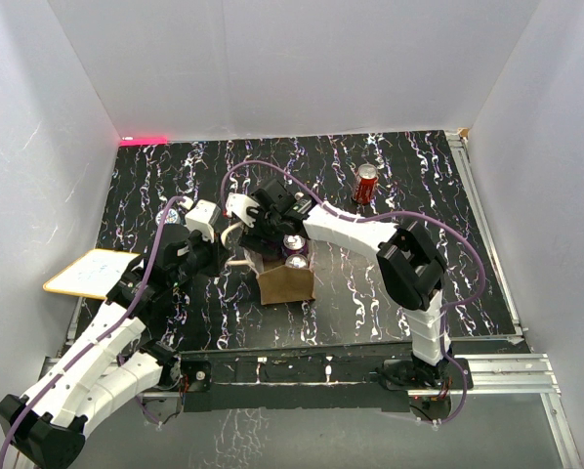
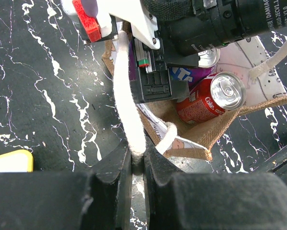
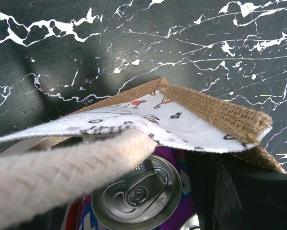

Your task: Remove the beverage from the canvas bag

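With your left gripper (image 2: 137, 162) clenched on a cream handle (image 2: 128, 105) of the canvas bag (image 1: 287, 284) and your right gripper (image 1: 284, 237), its grip impossible to tell, poised inside over the purple can (image 3: 136, 194), you're likely mid-grasp: clamp that can, then lift straight up.

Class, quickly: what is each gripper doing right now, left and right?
Left gripper: closed on the cream handle of the canvas bag.
Right gripper: down in the bag over a purple can; open or gripping cannot be told.
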